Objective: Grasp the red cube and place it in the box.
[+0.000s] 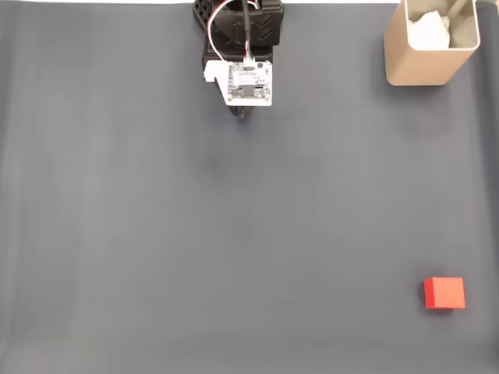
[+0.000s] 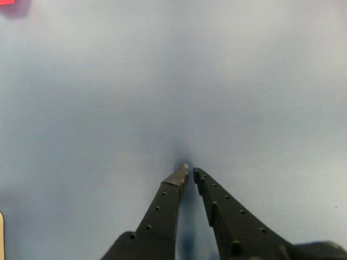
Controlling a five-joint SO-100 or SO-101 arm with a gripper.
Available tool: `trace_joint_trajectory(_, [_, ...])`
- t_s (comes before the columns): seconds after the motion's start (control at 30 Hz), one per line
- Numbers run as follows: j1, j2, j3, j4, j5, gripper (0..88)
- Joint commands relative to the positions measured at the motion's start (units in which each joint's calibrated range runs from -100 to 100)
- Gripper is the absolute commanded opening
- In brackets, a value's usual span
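Observation:
The red cube (image 1: 444, 294) rests on the grey mat near the lower right corner of the fixed view; a sliver of it (image 2: 6, 2) shows at the top left corner of the wrist view. The box (image 1: 429, 43), tall and beige, stands at the top right of the fixed view with something white inside. My gripper (image 2: 190, 172) is shut with nothing between its black fingers, tips nearly touching just above the mat. In the fixed view the arm sits folded at top centre, its tip (image 1: 245, 114) far from both cube and box.
A white circuit board (image 1: 249, 83) with red and white wires rides on the arm. The grey mat (image 1: 195, 234) covers the whole table. A beige edge (image 2: 1, 233) shows at the wrist view's lower left.

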Motion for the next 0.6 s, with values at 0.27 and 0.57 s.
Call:
trace_joint_trajectory(0.27, [0.2, 0.1, 0.5, 1.0, -0.4, 0.0])
trace_joint_trajectory(0.57, [0.2, 0.2, 0.5, -6.0, -1.0, 0.0])
